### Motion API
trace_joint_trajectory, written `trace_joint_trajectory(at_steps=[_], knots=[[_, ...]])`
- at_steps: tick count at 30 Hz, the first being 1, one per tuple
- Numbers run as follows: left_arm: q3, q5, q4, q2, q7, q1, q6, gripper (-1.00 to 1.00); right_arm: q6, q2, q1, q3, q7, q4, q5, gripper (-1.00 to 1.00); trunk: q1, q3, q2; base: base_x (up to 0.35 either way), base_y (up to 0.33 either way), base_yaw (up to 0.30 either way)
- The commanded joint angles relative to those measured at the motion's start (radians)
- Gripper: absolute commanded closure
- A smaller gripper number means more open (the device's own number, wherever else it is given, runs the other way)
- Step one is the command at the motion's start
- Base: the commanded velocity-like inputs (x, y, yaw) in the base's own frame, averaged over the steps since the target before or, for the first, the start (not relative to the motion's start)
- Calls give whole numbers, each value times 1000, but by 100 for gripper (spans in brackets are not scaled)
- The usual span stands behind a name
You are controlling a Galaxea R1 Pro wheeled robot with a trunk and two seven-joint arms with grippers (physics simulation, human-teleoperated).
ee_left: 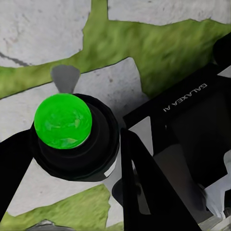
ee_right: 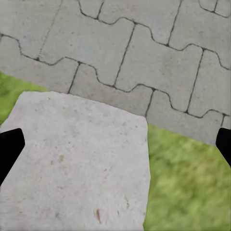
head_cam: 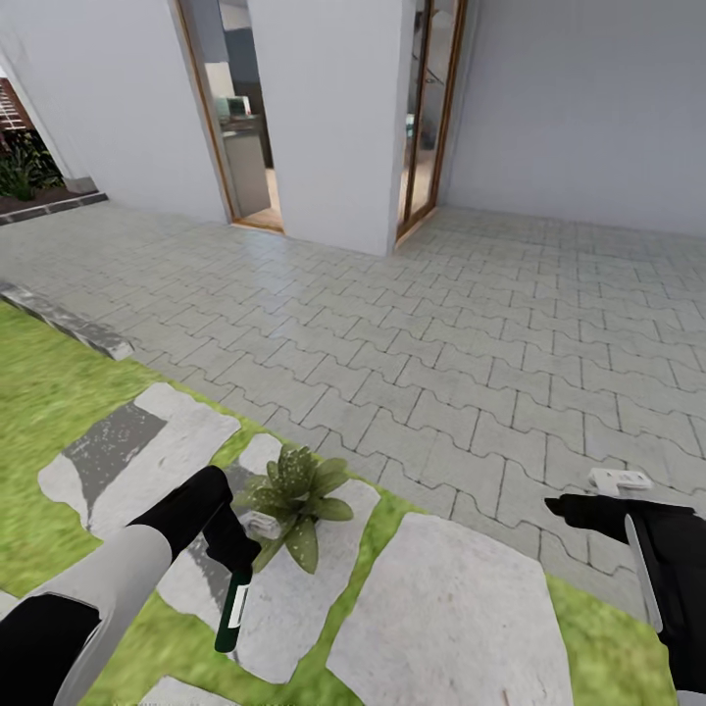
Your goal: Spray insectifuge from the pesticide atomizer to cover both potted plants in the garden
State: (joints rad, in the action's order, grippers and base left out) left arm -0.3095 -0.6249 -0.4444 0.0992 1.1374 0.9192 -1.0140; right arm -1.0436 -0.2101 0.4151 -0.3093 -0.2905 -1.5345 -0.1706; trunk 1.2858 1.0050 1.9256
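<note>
Out in a garden with a big stretch of grey interlocking paving [head_cam: 471, 333] running up to white plaster walls [head_cam: 579, 108] and two wood-framed doorways [head_cam: 240, 118], kitchen-looking stuff faintly visible through the nearer one. Bright green lawn [head_cam: 44, 392] along the near edge, broken up by pale irregular stepping stones [head_cam: 451, 618], with a low grey kerb [head_cam: 69, 324] bordering the grass on the left. Far off at the left edge, dark shrubs and a bit of brown slatted fence [head_cam: 12, 108]. Left arm in a white and black sleeve reaching in from the bottom left, its black left gripper [head_cam: 233, 559] clamped around the dark green spray bottle with a white label [head_cam: 233, 610], bottle hanging lengthwise down from the fingers just beside the plant. In the left wrist view that same atomizer seen end-on, round top glowing bright green [ee_left: 62, 121] rather than red, a black finger [ee_left: 144, 192] pressed right up against its body. Small potted plant with broad pointed green leaves [head_cam: 299, 495] sitting on a stepping stone, leaves dotted with pale speckles, pot itself hidden under the foliage. Black right gripper [head_cam: 579, 510] hovering over the paving edge at the far right, well apart from the plant, fingertips [ee_right: 9, 149] spread wide at the edges of the right wrist view, nothing between them but stone and grass.
</note>
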Motion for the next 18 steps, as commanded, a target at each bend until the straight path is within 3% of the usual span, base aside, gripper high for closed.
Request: trace_joint_trajectory(at_steps=[1, 7, 18], knots=[[-2, -9, -2, 0, 10, 0, -7, 100, -4, 0, 1, -1, -10, -1, -10, -100, 0, 1, 0, -1, -11, 39], [0, -9, -2, 0, 10, 1, -7, 100, -4, -1, 1, -2, -11, -1, -10, -100, 0, 1, 0, 59, -90, 9], [0, -9, -2, 0, 10, 1, -7, 100, -4, -1, 0, -6, -10, -1, -10, -100, 0, 1, 0, 129, -278, 227]])
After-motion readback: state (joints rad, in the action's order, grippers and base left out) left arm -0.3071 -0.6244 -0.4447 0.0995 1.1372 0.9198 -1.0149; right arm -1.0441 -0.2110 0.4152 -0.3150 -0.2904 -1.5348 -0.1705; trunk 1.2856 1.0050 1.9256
